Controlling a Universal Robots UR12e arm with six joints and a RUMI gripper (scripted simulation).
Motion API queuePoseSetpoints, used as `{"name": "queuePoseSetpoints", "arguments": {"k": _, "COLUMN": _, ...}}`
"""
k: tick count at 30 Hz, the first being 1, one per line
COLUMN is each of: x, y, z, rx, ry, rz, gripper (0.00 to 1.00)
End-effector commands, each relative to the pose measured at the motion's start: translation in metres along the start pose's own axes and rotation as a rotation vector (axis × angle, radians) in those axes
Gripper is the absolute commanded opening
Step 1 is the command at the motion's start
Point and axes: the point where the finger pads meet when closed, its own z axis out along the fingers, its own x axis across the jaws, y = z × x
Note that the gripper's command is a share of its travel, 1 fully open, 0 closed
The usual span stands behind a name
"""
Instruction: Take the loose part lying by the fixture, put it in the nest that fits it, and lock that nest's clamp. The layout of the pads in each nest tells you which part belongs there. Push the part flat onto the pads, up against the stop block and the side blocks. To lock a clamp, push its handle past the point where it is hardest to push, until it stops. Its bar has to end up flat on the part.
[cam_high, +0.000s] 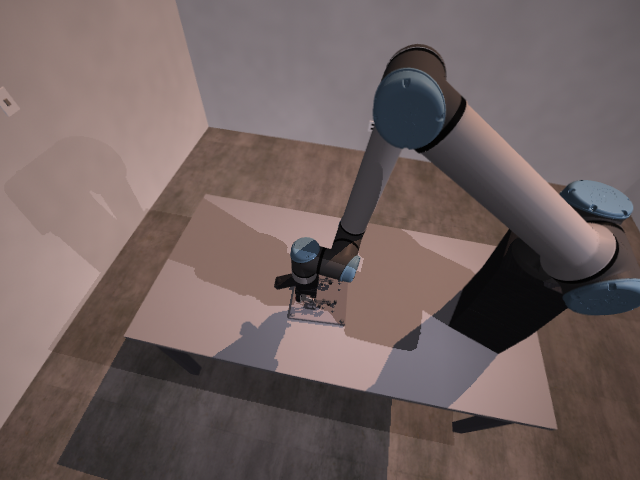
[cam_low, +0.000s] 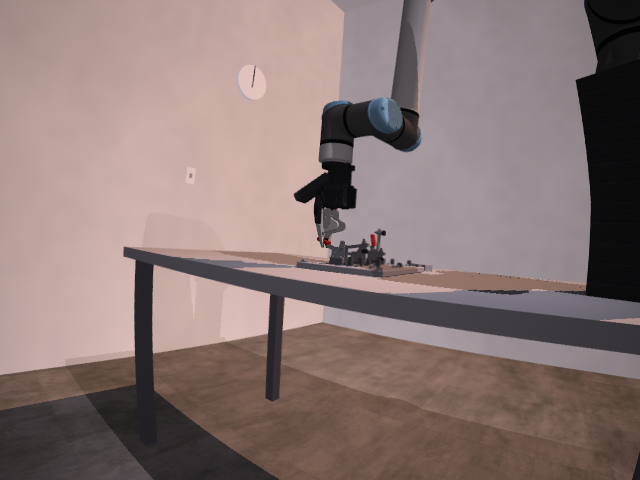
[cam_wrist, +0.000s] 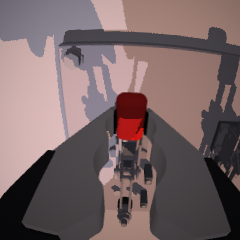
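Note:
My gripper (cam_wrist: 130, 110) (cam_low: 324, 239) (cam_high: 305, 295) is shut on the red handle (cam_wrist: 131, 117) (cam_low: 326, 241) of the clamp at the near left end of the fixture plate (cam_low: 315, 266) (cam_high: 316, 319). The handle stands between the two grey fingers in the wrist view, with the clamp's linkage (cam_wrist: 127, 172) below it. A second clamp with a red handle (cam_low: 373, 240) stands upright further along the plate. The part in the nest is hidden under the fingers and clamp parts; I cannot tell how it sits.
The fixture lies near the middle of the table (cam_high: 217, 320) (cam_low: 465, 304). The robot's black base (cam_high: 506, 289) stands at the table's right side. Small pads and blocks (cam_low: 400, 264) stick up on the plate's far end.

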Motion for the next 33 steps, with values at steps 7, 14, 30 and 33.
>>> {"name": "queuePoseSetpoints", "arguments": {"k": 7, "x": 0.0, "y": 0.007, "z": -0.008, "rx": 0.001, "ry": 0.0, "rz": 0.0, "gripper": 0.0}}
{"name": "queuePoseSetpoints", "arguments": {"k": 14, "x": 0.0, "y": 0.013, "z": -0.013, "rx": 0.001, "ry": 0.0, "rz": 0.0, "gripper": 0.0}}
{"name": "queuePoseSetpoints", "arguments": {"k": 30, "x": 0.0, "y": 0.027, "z": -0.018, "rx": 0.001, "ry": 0.0, "rz": 0.0, "gripper": 0.0}}
{"name": "queuePoseSetpoints", "arguments": {"k": 33, "x": 0.0, "y": 0.03, "z": -0.018, "rx": 0.001, "ry": 0.0, "rz": 0.0, "gripper": 0.0}}
